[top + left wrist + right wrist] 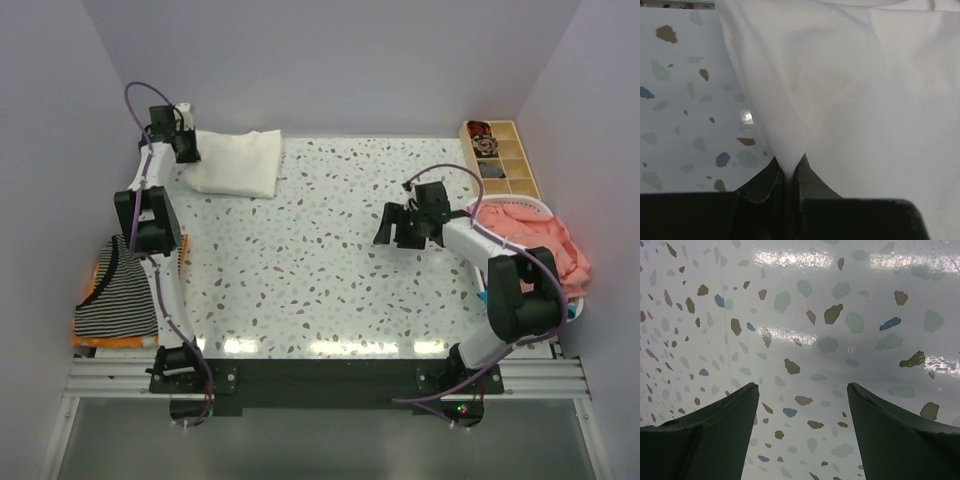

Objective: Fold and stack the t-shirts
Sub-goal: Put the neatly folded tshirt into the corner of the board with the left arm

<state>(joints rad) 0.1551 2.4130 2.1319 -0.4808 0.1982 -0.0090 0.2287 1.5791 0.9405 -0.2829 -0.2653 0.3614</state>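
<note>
At the far-left corner, with left gripper point(788, 171) clamped on the folded cream t-shirt point(238, 162), pull it left along the table into the corner and let go; right gripper point(802, 390) open, empty.

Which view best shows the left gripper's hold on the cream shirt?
Left wrist: the left gripper is shut on a pinched fold of the cream shirt. Top external shows the folded shirt whole, the pinch unclear. Right wrist shows only table.
</note>
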